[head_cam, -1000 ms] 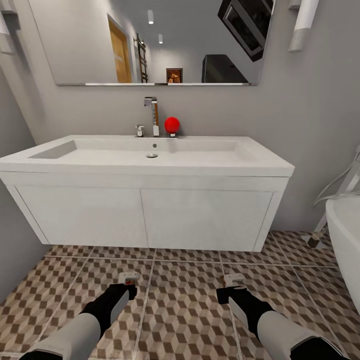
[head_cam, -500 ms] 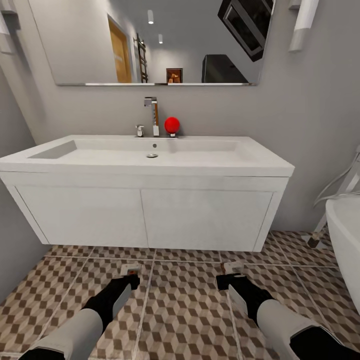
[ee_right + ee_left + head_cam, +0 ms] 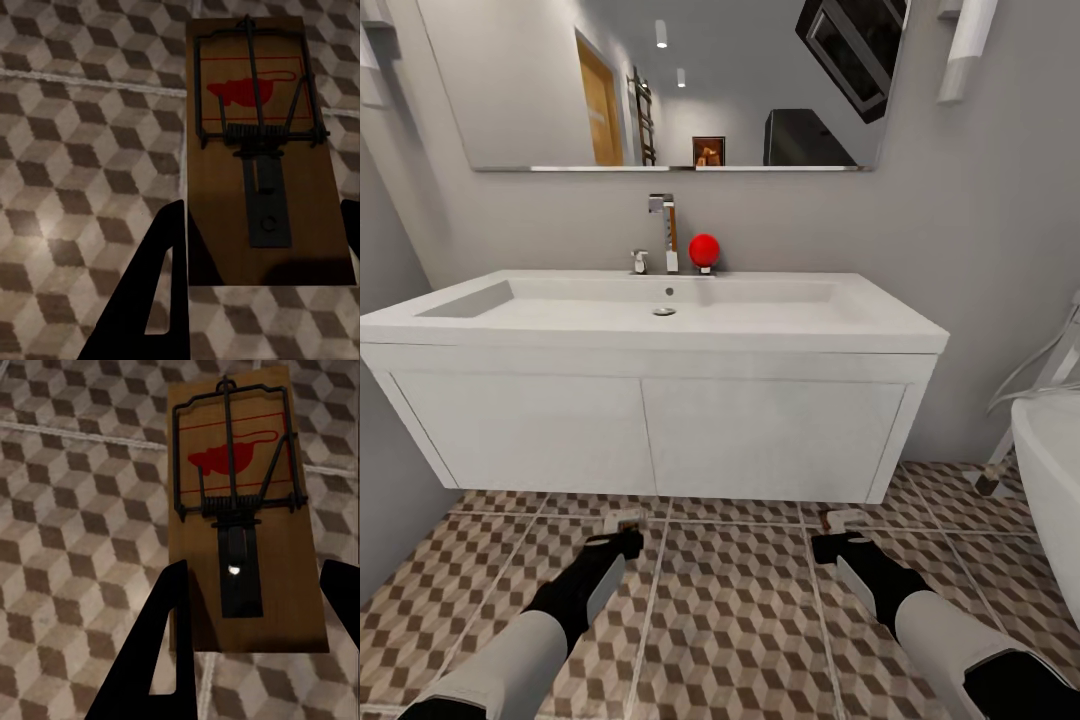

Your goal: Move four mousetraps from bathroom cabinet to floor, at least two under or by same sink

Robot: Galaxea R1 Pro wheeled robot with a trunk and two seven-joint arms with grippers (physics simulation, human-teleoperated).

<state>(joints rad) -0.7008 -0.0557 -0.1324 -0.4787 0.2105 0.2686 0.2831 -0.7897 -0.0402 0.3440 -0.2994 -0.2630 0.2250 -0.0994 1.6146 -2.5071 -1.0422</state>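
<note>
In the lower part of the head frame, both arms are stretched low over the floor (image 3: pixel 730 620) in front of the sink (image 3: pixel 660 315). The left gripper (image 3: pixel 622 522) is clamped on a mousetrap (image 3: pixel 244 510), seen in the left wrist frame between the dark fingers (image 3: pixel 161 652) above the cube tiles. The right gripper (image 3: pixel 843 522) is likewise closed on a second trap (image 3: pixel 262 150), held just over the tiles at lower right of centre.

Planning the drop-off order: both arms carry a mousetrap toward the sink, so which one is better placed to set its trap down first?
Left, narrowly. The left gripper holds its mousetrap nearer the vanity's front edge under the sink; the right gripper sits toward the vanity's end.
</note>
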